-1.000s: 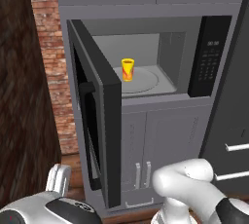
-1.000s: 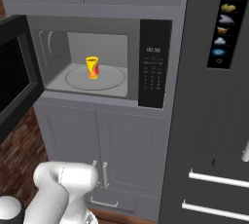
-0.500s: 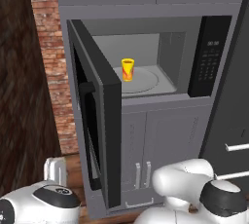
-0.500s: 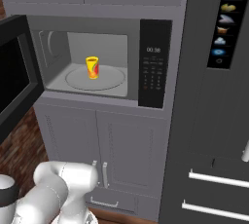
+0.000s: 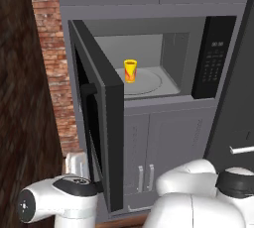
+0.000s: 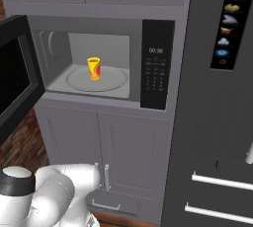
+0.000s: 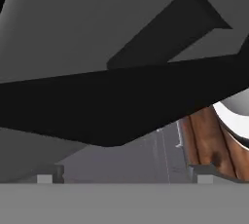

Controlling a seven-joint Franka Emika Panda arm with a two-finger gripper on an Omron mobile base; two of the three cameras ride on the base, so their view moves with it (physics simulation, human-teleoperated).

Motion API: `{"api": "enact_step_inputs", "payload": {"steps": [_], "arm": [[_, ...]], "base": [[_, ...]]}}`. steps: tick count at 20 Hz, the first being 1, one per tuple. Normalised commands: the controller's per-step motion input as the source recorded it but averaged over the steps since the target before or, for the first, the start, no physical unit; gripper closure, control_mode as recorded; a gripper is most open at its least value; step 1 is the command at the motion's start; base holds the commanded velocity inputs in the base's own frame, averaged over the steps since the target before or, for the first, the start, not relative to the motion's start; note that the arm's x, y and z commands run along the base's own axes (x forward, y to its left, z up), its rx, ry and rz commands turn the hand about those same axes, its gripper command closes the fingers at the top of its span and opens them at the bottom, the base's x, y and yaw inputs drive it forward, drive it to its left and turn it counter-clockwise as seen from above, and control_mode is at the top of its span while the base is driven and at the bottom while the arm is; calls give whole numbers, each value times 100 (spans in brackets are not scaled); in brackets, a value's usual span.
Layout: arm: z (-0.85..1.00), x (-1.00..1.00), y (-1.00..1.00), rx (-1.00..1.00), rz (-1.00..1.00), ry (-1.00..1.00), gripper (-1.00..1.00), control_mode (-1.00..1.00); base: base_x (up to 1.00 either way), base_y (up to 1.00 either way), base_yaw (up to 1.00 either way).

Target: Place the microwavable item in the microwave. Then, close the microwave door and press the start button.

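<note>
cup (image 5: 130, 70) on turntable (image 5: 149, 84), microwave door (image 5: 99, 118) open

The left base view looks forward and slightly down from high on the left, near the open microwave door (image 5: 101, 123), so that the door's edge stands in front and the microwave (image 5: 149, 58) cavity is seen at an angle past it. The right base view faces the same microwave (image 6: 99, 63) more squarely from the right, a little further back, and both share the cavity, the keypad panel (image 6: 157, 70) and the lower cabinets (image 6: 104, 157). The hand view sits very close under the dark door (image 7: 112, 111), looking along it towards the cabinets (image 7: 141, 162) and the wood floor (image 7: 209, 140).
</note>
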Motion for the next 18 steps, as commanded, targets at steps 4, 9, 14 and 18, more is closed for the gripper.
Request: {"api": "enact_step_inputs", "payload": {"steps": [4,9,14,18], "arm": [[3,13,-100,0,0,0,-100,-100],[10,23,-100,0,0,0,-100,-100],[15,42,-98,2,0,-1,-100,-100],[15,61,-79,3,0,0,-100,-100]], "base": [[0,0,0],[0,0,0],[0,0,0],[0,0,0]]}}
